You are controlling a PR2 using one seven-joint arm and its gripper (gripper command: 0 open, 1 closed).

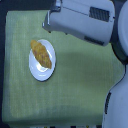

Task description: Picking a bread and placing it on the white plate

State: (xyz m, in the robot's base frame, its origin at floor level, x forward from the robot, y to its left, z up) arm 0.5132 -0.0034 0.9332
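While the arm (82,22) hangs over the top of the green mat (75,75), the bread (41,53) lies on the white plate (35,71). Its gripper (48,24) sits clear of the plate; whether the jaws are spread or pressed together, I can't tell.

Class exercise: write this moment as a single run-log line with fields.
bread: lying on white plate | hand: not in view | arm: above green cloth, apart from plate | placement: looks done
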